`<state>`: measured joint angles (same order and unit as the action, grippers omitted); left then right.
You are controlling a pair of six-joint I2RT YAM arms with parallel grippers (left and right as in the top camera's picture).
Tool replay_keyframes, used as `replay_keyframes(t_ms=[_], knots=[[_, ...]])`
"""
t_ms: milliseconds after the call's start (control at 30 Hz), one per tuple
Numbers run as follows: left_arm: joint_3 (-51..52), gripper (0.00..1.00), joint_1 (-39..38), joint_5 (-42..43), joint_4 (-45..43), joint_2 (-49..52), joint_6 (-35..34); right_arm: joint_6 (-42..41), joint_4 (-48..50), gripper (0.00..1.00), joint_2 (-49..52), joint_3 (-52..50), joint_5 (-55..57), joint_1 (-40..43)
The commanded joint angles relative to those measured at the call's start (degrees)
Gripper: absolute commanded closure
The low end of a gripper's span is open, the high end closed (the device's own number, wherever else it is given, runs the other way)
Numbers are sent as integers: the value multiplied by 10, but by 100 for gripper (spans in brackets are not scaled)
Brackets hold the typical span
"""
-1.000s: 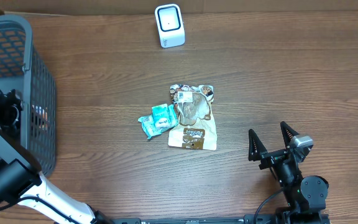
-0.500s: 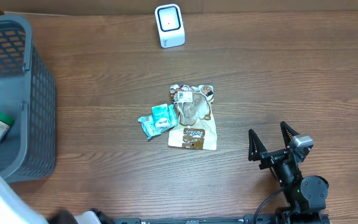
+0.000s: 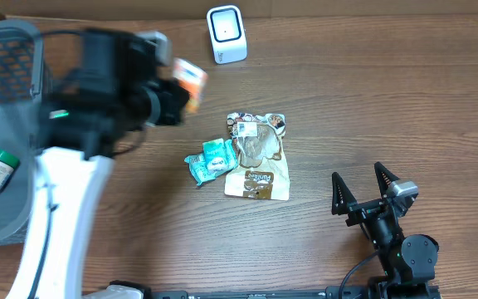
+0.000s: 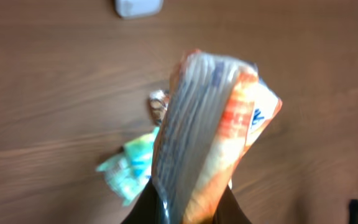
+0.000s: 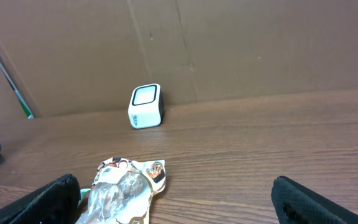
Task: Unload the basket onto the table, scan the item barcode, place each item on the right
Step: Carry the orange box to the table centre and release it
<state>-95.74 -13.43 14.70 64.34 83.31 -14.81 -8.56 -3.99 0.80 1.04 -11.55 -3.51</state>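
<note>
While my left jaws clamp the orange packet (image 3: 189,80) above the counter (image 3: 388,100), between the grey basket (image 3: 7,58) and the white scanner (image 3: 226,33), my right jaws stand wide apart at the near right edge, well clear of the pouches (image 3: 258,158).

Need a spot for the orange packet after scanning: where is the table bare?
Bare table runs right of the scanner down to the right pincer, and between scanner and brown pouch. Crowded mid-table, where pouch touches teal packet.
</note>
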Motion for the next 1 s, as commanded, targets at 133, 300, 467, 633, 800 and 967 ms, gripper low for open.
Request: replay_keyframes(t_ms=[133, 300, 467, 633, 800, 967], knots=[[197, 96, -113, -27, -194, 65, -160, 2, 3, 0, -6, -6, 5, -2], [219, 96, -145, -27, -228, 144, -187, 2, 3, 0, -6, -6, 5, -2], [219, 88, -148, -11, -226, 185, -186, 2, 3, 0, -6, -6, 5, -2], [216, 42, -148, -9, -222, 178, -173, 2, 3, 0, -6, -6, 5, -2], [174, 26, -140, -12, -176, 131, -140, 2, 3, 0, -6, -6, 5, -2], [86, 23, -97, -14, -107, 63, -98, 2, 3, 0, -6, -6, 5, -2]])
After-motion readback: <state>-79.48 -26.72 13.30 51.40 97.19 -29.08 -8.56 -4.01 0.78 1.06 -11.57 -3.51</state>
